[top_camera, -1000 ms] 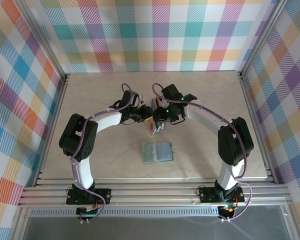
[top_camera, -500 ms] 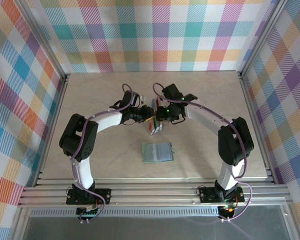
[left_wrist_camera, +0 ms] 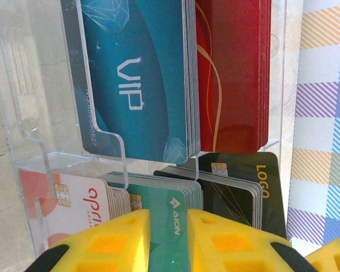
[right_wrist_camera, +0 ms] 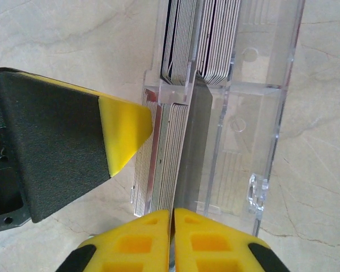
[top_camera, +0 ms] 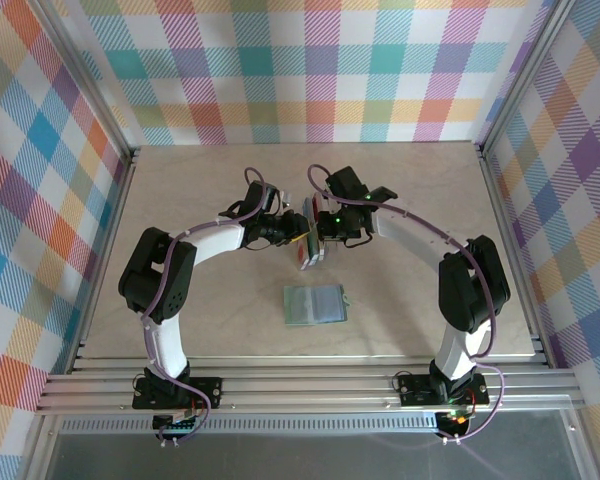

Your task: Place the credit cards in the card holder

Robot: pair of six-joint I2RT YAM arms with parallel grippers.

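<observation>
Several stacks of credit cards stand in a clear tray (top_camera: 312, 252): blue VIP cards (left_wrist_camera: 136, 85), red cards (left_wrist_camera: 232, 73), teal cards (left_wrist_camera: 171, 195) and dark cards (left_wrist_camera: 255, 187). In the right wrist view my right gripper (right_wrist_camera: 173, 218) is shut on the near edge of one dark card (right_wrist_camera: 191, 141) that stands edge-on beside a stack (right_wrist_camera: 161, 153). My left gripper (left_wrist_camera: 169, 238) sits at the tray's front with its jaws narrow, the teal card showing through the gap. Its fingertip (right_wrist_camera: 124, 130) touches the tray's left side. The grey-green card holder (top_camera: 315, 303) lies flat, nearer the bases.
The tray's empty clear compartment (right_wrist_camera: 255, 124) lies to the right of the gripped card. Both arms (top_camera: 210, 240) (top_camera: 410, 230) arch in over the table's middle. Checked walls and metal rails (top_camera: 510, 240) border the beige tabletop.
My right gripper has closed from partly open to shut on the dark card's edge. The left gripper and the tray have stayed in place.
</observation>
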